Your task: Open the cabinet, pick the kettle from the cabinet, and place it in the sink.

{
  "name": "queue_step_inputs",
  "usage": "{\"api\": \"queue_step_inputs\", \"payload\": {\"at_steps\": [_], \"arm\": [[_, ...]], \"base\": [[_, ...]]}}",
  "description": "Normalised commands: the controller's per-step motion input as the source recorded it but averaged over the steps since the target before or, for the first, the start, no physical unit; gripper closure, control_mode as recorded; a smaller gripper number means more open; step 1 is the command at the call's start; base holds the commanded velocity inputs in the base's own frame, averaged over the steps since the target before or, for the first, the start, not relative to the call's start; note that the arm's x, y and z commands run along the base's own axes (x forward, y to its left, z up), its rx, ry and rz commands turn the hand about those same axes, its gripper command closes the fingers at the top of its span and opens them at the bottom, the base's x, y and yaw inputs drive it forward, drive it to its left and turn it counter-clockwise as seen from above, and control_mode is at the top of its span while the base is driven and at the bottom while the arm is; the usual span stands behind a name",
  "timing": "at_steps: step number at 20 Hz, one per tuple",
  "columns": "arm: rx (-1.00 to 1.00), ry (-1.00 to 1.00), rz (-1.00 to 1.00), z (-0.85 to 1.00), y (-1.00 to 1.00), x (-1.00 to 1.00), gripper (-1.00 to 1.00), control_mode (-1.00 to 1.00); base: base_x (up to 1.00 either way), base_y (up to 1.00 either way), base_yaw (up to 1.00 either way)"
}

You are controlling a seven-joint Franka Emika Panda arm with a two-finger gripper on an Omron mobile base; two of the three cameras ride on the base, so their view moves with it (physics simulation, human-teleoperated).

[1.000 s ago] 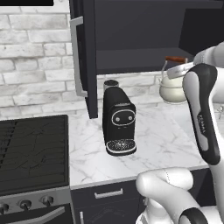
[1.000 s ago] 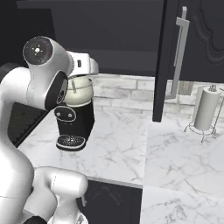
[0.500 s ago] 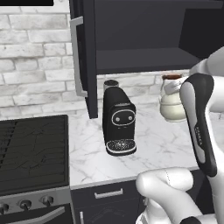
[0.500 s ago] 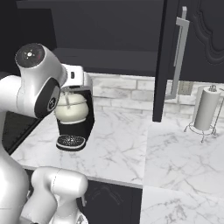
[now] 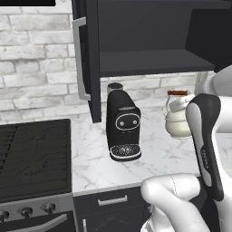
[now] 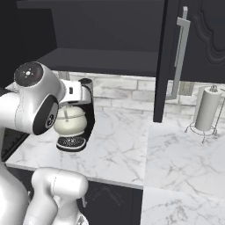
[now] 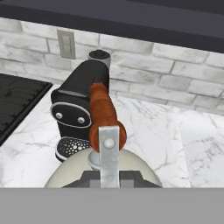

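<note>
Kettle out of cabinet, held above counter.
Gripper [image 7: 108, 175] clamped on kettle [image 5: 177, 118] handle; kettle hung beside coffee machine [image 5: 122, 127], below open cabinet [image 5: 149, 41].

No legible text or labels except on the robot arm.

A black coffee machine [image 5: 122, 127] stands on the marble table [image 6: 132, 149] just beside the held kettle [image 5: 179, 118], crowding that side. Open cabinet doors [image 6: 193, 52] hang overhead; bare marble stretches toward the paper towel holder [image 6: 205, 112]
</note>
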Motion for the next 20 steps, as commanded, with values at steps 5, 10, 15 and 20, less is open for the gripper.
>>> {"api": "queue_step_inputs", "payload": {"at_steps": [5,10,15,20], "arm": [[0.0,0.0,0.0,-0.02,0.0,-0.02,1.0,-1.0],[0.0,0.0,0.0,0.0,0.0,0.0,1.0,-1.0],[0.0,0.0,0.0,0.0,0.0,0.0,1.0,-1.0],[0.0,0.0,0.0,0.0,0.0,0.0,1.0,-1.0]], "base": [[0.0,0.0,0.0],[0.0,0.0,0.0],[0.0,0.0,0.0],[0.0,0.0,0.0]]}}
